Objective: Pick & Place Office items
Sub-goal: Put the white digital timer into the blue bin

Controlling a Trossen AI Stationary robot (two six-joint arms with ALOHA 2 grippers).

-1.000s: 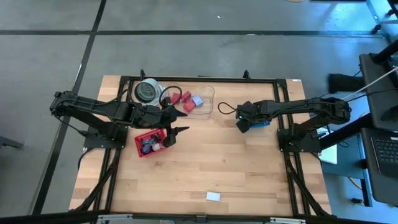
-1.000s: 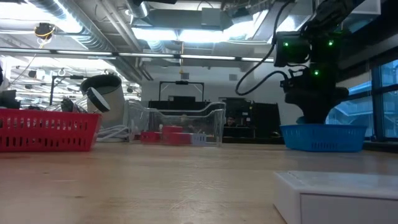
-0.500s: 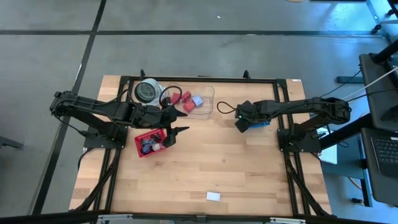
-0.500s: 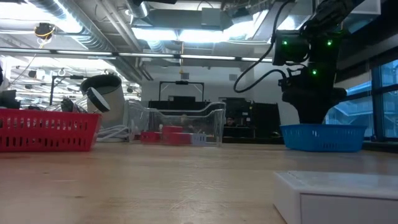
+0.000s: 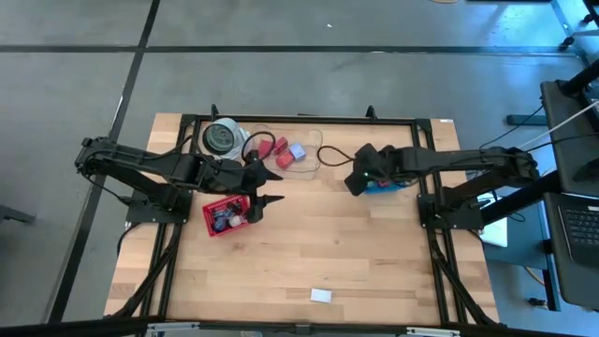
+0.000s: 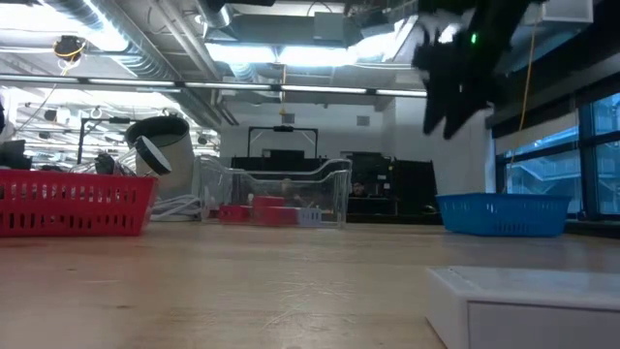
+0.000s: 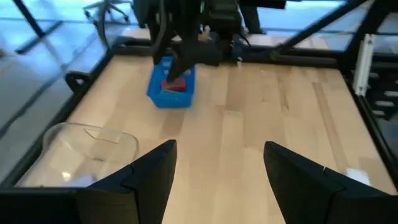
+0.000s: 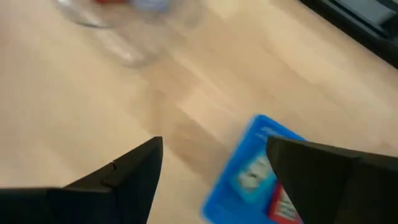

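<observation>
My right gripper (image 5: 353, 184) (image 8: 214, 186) is open and empty, raised above the table just left of the blue tray (image 5: 386, 183) (image 8: 239, 186). The blue tray holds a red piece (image 8: 283, 205) and a pale piece (image 8: 250, 178). The clear tray (image 5: 298, 154) (image 6: 291, 194) holds red blocks (image 5: 279, 150) and a pale blue cube (image 5: 298, 150). My left gripper (image 5: 274, 184) (image 7: 217, 180) is open and empty beside the red tray (image 5: 227, 213), which holds several small pieces. A white block (image 5: 321, 295) lies near the table's near edge.
A round black-and-white object (image 5: 222, 138) stands to the left of the clear tray, with cables beside it. A black frame runs around the table. Bare wood (image 5: 318, 243) lies between the trays and the white block.
My right gripper has risen out of the blue tray and gone up and toward the table's left, toward the clear tray. The blue tray stays where it was. My left arm has kept still.
</observation>
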